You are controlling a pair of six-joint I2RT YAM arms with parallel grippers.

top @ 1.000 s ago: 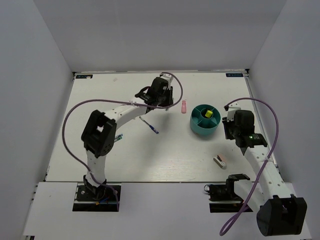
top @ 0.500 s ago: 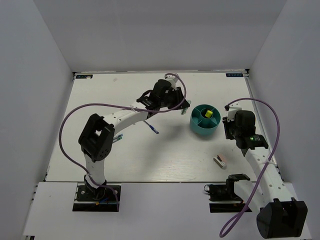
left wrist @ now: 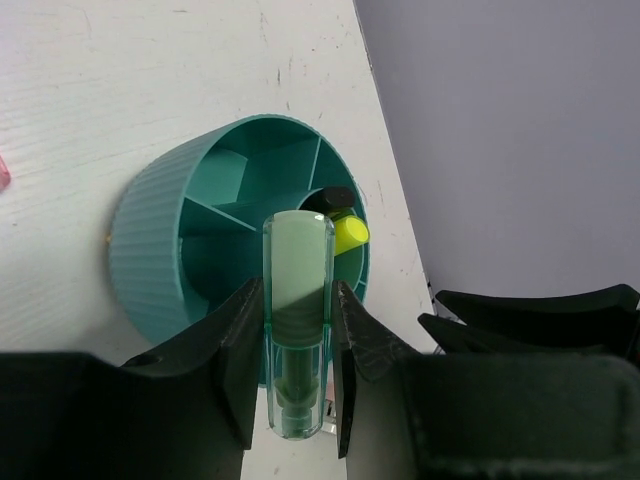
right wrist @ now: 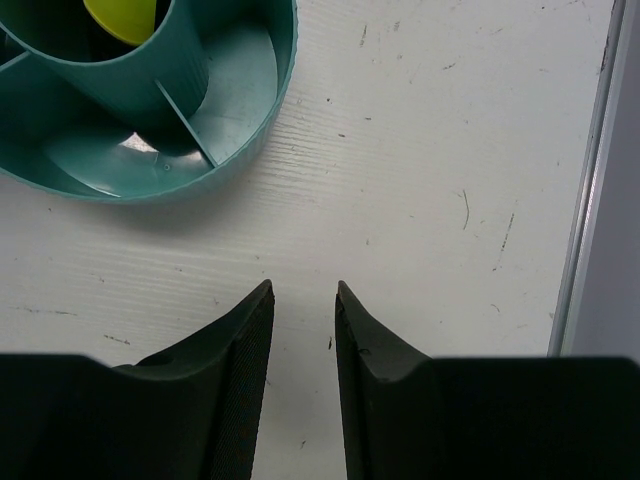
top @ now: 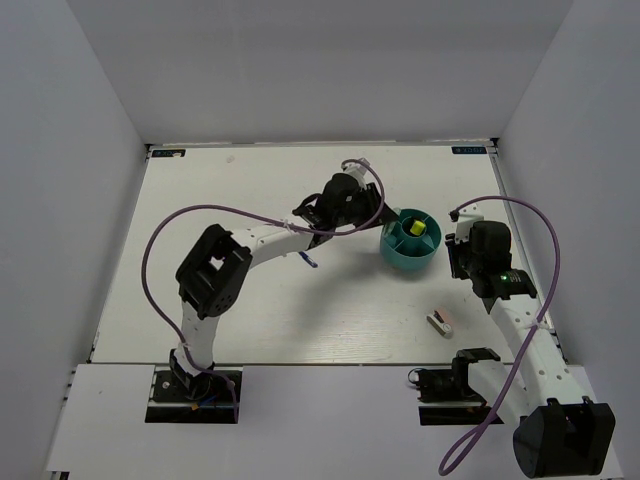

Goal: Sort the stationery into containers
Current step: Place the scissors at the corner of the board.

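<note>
I am holding the mint green marker [left wrist: 297,260] in my left end effector [left wrist: 297,305]. The two fingers are pressing on its sides, so they are only partly open, as wide as the marker. The marker is pointing forward and its rounded end is hanging above the teal organiser [left wrist: 150,240], over the left edge. It is not lying in any compartment.

A black-yellow highlighter [left wrist: 345,232] is standing in the inner compartment of the organiser, with the yellow end up. At the left edge of my left wrist view a small pink piece is showing; it is maybe the pink marker, but I cannot tell for sure.

My right end effector [right wrist: 303,300] is hanging over the bare surface [right wrist: 450,150], just beside the organiser. Its fingers are standing a little apart and are gripping nothing.

The pink-white block [top: 440,321] is lying on the surface near my right arm. The thin blue pen [top: 309,262] is lying partly under my left arm.
</note>
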